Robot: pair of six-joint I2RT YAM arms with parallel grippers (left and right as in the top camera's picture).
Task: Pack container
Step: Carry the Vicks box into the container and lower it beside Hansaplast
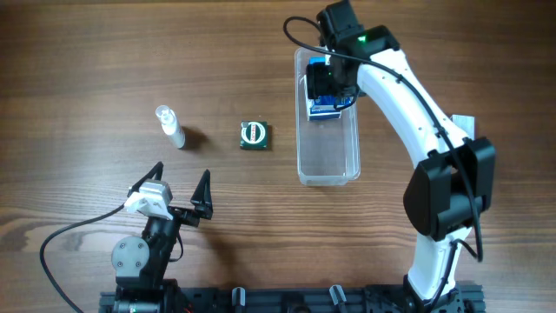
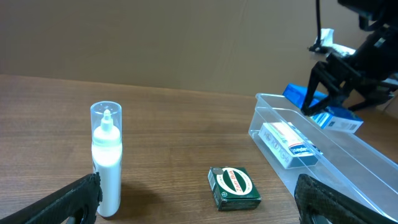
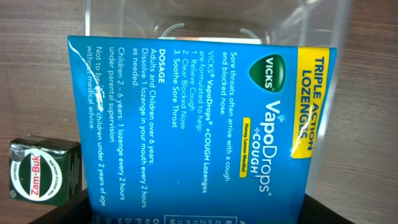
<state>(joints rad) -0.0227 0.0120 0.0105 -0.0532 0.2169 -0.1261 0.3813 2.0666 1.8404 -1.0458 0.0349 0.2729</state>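
The clear plastic container (image 1: 330,161) lies lengthwise right of centre; it also shows in the left wrist view (image 2: 348,168). My right gripper (image 1: 326,83) hovers over its far end, shut on a blue Vicks VapoDrops box (image 3: 199,118) that is held over the container (image 3: 186,25). A white box (image 2: 289,144) lies inside the container. A green Zam-Buk box (image 1: 254,136) lies on the table left of the container and shows in both wrist views (image 2: 234,186) (image 3: 43,171). My left gripper (image 1: 181,181) is open and empty near the front left.
A small clear bottle with white contents (image 1: 169,126) stands upright left of the green box, close ahead of my left gripper (image 2: 200,202) in the left wrist view (image 2: 106,158). The table is brown wood. The right arm reaches across the right side.
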